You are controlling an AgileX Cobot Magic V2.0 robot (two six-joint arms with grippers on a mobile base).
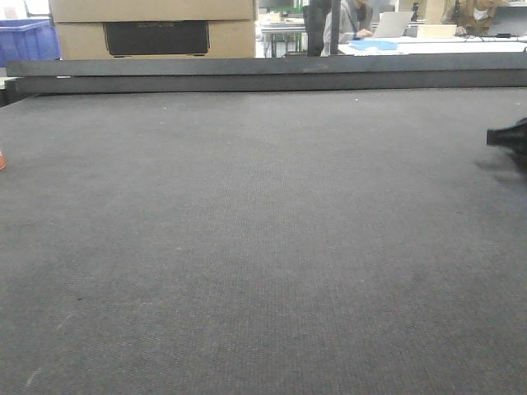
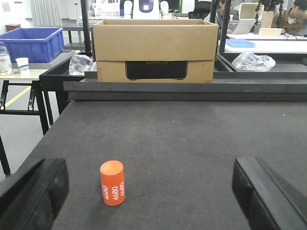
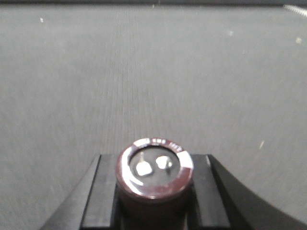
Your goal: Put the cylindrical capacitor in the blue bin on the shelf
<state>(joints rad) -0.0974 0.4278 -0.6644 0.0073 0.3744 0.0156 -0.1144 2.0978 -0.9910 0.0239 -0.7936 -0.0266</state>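
Item: cylindrical capacitor [image 3: 154, 175]. Likely light, stiff and smooth-sided; best pinched across its round wall. Location: clamped upright between right fingers [image 3: 101, 191], over tabletop [image 3: 144, 72]. Left fingers [image 2: 38, 189]: spread, empty.

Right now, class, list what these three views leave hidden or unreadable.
- Front view: orange cylinder mostly cut off by the left edge.
- Right wrist view: cylindrical capacitor body hidden by the fingers and the bottom edge; rim print blurred.
- Shelf: partly hidden by the cardboard box.
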